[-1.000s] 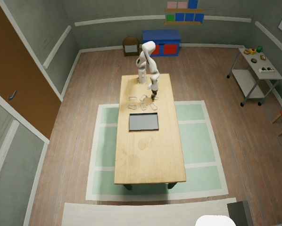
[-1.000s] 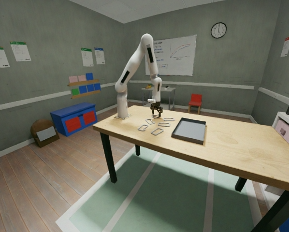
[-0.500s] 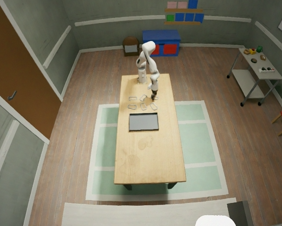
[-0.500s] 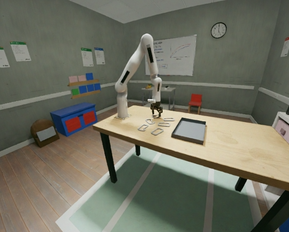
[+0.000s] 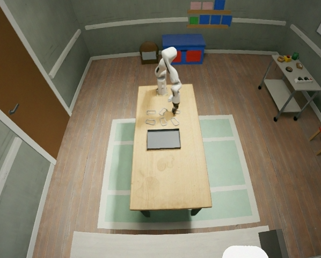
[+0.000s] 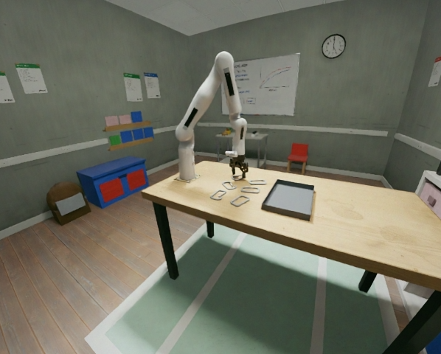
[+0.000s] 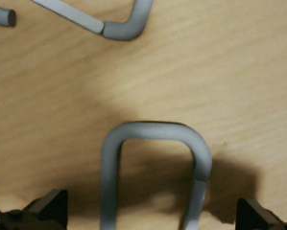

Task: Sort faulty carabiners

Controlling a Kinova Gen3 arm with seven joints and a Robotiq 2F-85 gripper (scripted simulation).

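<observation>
My gripper [image 5: 174,112] [image 6: 238,177] [image 7: 152,214] is open, low over the table, with its fingers on either side of a grey carabiner [image 7: 155,129] and clear of it. That carabiner's gate [image 7: 196,203] slants slightly inward; its far end is cut off, so whether it is closed is hidden. In the wrist view a neighbouring carabiner [image 7: 126,31] has its lighter gate [image 7: 71,12] swung away from its nose [image 7: 5,17], standing open. Several other carabiners lie in two rows between the arm base and the tray. The grey tray [image 5: 163,149] [image 6: 285,214] holds nothing.
The wooden table [image 5: 172,188] [image 6: 365,228] carries the arm base [image 5: 162,87] [image 6: 186,164] at its far end. The tray's dark raised walls stand just beyond the nearer row of carabiners. A wheeled trolley [image 5: 279,97] stands away from the table.
</observation>
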